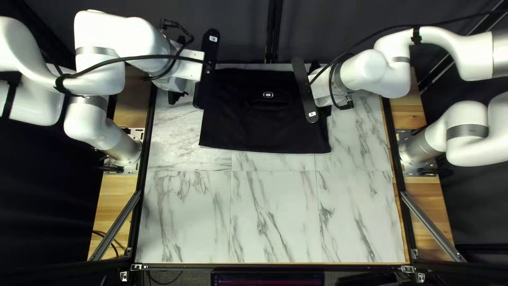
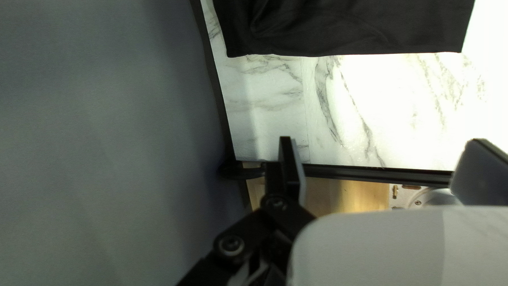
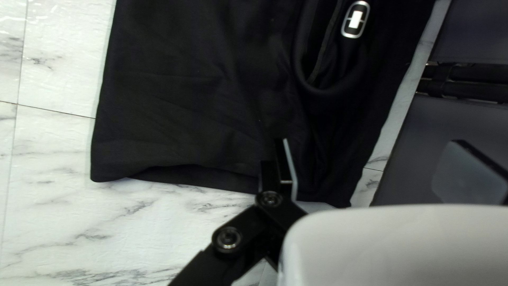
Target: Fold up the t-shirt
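Black fingers (image 3: 280,172) of my right gripper (image 3: 369,141) stood wide apart, with no cloth pinched between them. The black t-shirt (image 3: 185,106) spread ahead of those fingers and below them, its neck opening (image 3: 330,91) and a pale-rimmed label (image 3: 355,19) beyond the gap between the tips. Beside one finger a loose edge (image 3: 185,173) gaped a little, showing a second layer beneath. My left gripper (image 2: 382,140) also had its fingers well spread and held nothing; they hung above the table's dark edging (image 2: 370,173), a strip of bare table (image 2: 264,111) parting them from the shirt farther ahead. As far as I could judge, the garment was laid out fairly flat, its outline roughly boxy and its side toward the table's near edge straight. Whether some fold had already been made, or sleeves were tucked beneath, I could not tell. It did not look like a finished packet: the cloth covered a broad patch, so the folding that would make it small and neat seemed left to do, starting with a grip on an edge.
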Controlling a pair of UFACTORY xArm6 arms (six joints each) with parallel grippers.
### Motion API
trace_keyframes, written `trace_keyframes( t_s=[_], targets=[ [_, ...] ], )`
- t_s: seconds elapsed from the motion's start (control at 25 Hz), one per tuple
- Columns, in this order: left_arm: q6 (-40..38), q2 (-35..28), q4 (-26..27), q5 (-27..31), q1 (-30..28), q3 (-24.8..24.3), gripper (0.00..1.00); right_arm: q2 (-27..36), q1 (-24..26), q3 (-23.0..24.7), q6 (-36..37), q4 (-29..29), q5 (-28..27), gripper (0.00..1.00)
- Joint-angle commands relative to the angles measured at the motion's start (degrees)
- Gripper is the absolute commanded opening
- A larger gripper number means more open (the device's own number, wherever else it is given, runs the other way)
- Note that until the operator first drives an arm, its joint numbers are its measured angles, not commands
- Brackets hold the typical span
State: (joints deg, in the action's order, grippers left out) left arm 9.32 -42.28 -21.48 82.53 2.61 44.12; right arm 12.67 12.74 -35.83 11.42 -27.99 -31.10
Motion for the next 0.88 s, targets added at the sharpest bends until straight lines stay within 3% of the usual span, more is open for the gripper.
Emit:
trace_keyframes(
  t_s=[0.04,0.28,0.4,0.64,0.88],
  targets=[
    [0.00,0.00,0.00,0.00,0.00,0.00,1.00,-3.89,0.37,-0.39,-7.69,-7.72,3.66,1.00],
    [0.00,0.00,0.00,0.00,0.00,0.00,1.00,-10.49,4.60,0.25,-20.84,-23.57,10.49,1.00],
    [0.00,0.00,0.00,0.00,0.00,0.00,1.00,-12.99,6.82,-0.07,-23.63,-28.40,13.43,1.00],
    [0.00,0.00,0.00,0.00,0.00,0.00,1.00,-15.46,9.59,-1.17,-24.98,-33.12,15.99,1.00],
    [0.00,0.00,0.00,0.00,0.00,0.00,1.00,-20.70,11.43,-5.94,-24.37,-35.71,17.43,1.00]
  ],
)
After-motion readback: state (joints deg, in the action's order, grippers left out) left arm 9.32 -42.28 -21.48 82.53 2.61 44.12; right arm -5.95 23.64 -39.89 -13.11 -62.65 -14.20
